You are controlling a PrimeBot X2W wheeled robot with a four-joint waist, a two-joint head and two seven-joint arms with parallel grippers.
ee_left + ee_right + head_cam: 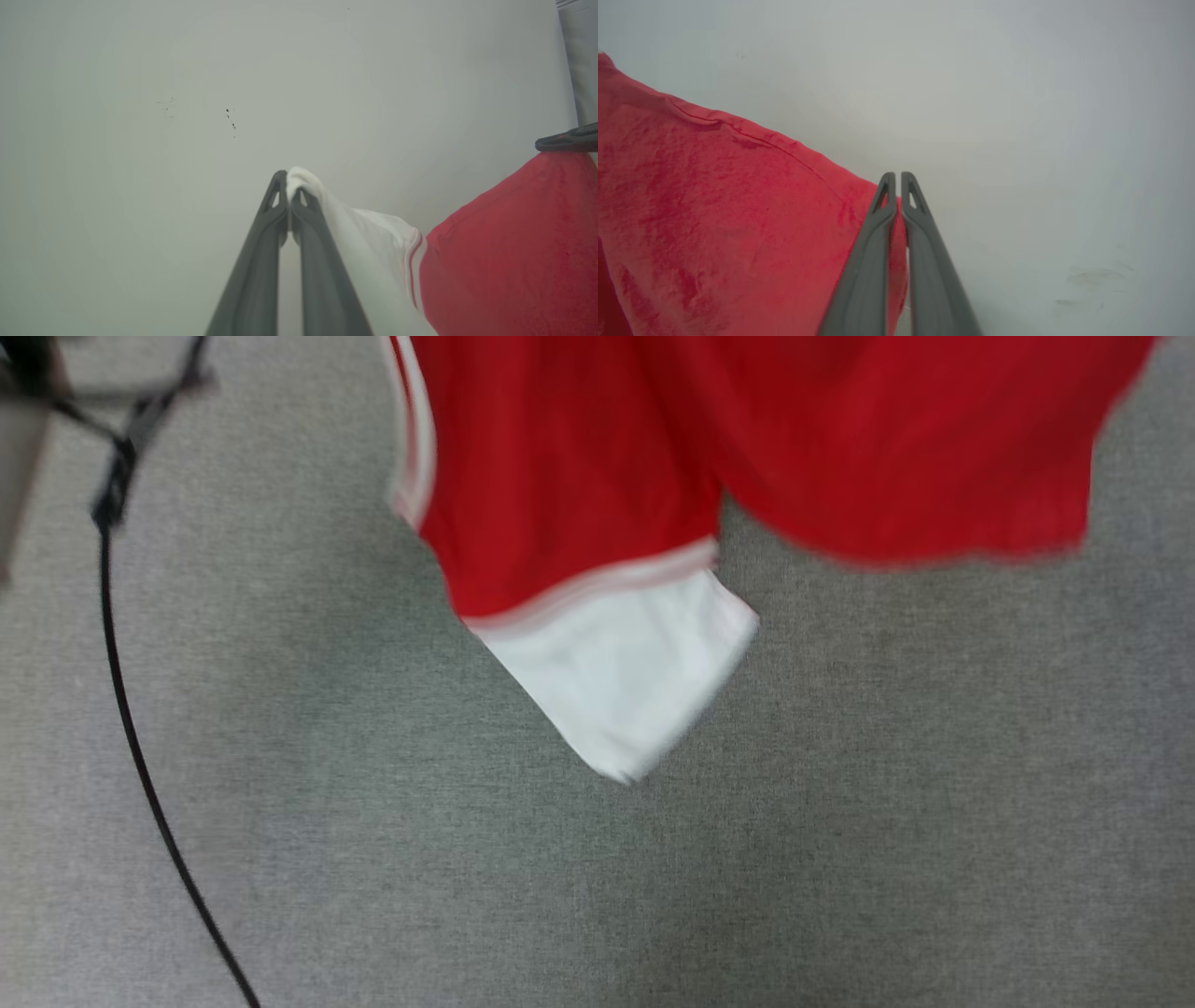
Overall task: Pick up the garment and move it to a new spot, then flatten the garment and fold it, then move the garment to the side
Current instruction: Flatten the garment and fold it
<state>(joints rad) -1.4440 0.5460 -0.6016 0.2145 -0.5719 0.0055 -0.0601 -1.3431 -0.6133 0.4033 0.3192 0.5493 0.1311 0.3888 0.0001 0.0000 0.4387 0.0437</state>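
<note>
The left tool [288, 179] is closed on a bunch of white sleeve [355, 224], and the right tool [898, 179] is closed on a red edge of the garment [579, 476]. The cloth spans between them. It runs off to the right of the left tool and to the left of the right tool, with its long axis along the line joining the two and its body sagging below them over the grey table [840, 821]. Neither arm is nearer, so setting it down likely calls for lowering both together, held well apart
</note>
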